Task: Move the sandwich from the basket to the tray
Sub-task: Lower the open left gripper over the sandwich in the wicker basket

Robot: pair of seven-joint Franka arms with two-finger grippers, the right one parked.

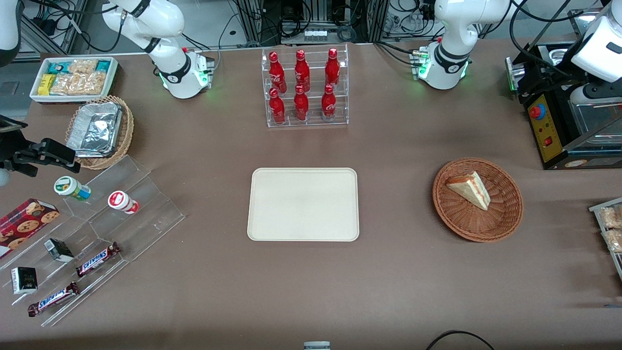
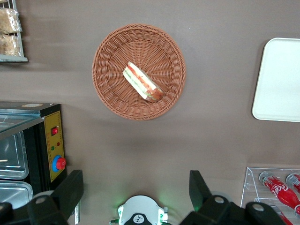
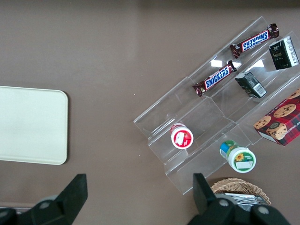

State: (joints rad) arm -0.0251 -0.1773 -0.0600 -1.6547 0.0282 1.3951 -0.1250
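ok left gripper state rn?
Left gripper: open, empty, high above the table near the basket; sandwich lies in the basket, untouched.

The cream tray point(image 3: 30, 125) lies in the middle of the brown bench point(image 3: 117, 56); two Snickers bars point(image 3: 215, 78) rest at eight o'clock on a clear stepped display point(image 3: 206, 117).

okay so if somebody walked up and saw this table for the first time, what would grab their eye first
Probably the six red bottles in a clear tiered rack, farther from the front camera than the plain cream tray at mid-table. Next comes the sandwich, lying alone in the reddish-brown basket toward the working arm's end. The left gripper hangs open high above the table, beside the basket rather than over it, touching nothing.
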